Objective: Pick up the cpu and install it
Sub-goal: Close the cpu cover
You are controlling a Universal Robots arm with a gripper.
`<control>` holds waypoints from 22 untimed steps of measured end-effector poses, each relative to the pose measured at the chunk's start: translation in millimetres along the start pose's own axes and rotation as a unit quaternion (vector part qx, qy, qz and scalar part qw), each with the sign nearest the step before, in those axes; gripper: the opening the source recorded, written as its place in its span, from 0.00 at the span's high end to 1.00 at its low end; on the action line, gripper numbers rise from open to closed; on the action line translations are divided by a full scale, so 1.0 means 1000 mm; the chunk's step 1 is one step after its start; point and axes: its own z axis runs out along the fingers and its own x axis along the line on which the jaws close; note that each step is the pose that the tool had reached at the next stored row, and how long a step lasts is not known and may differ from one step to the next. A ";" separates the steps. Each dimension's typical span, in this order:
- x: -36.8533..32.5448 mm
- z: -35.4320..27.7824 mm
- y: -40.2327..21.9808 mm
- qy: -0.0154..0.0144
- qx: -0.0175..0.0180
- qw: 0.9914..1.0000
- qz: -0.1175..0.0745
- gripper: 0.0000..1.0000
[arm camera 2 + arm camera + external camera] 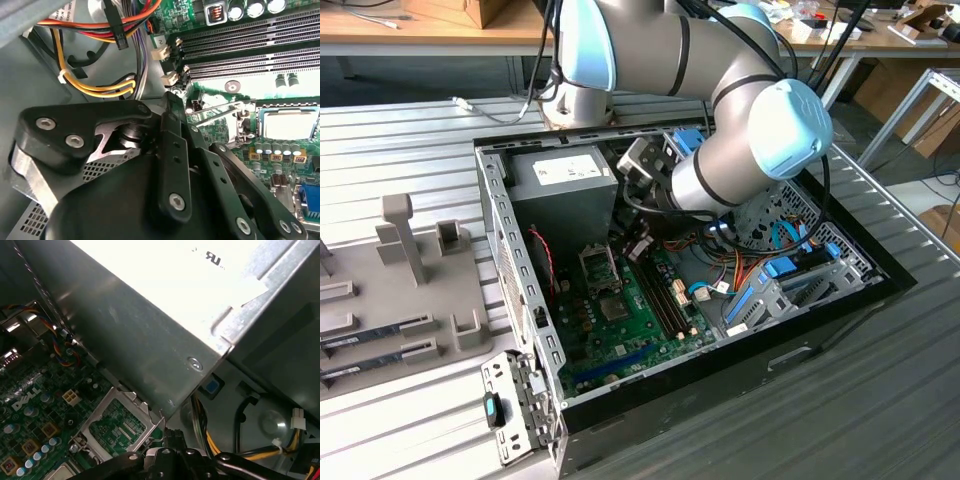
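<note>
cpu (287,124) lies flat as a shiny silver square inside the socket frame on the green board (220,132), just beside a row of small capacitors (276,149). The socket's metal plate (116,424) stands open, next to the power supply (150,325). My claw (638,244) hangs inside the open case (720,385), low over the board between the power supply and the cable bundle (745,262), near the socket but apart from the cpu. Whether it is apart or together I cannot tell. The case rests on the bench (420,135).
</note>
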 end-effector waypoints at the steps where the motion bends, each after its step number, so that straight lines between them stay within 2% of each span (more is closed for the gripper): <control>1: 0.0000 0.0006 -0.0003 0.000 0.000 1.000 0.000 0.89; 15: 0.0009 0.0096 -0.0041 0.000 -0.001 1.000 0.000 0.89; 22: 0.0041 0.0105 -0.0025 0.000 -0.001 1.000 0.000 0.89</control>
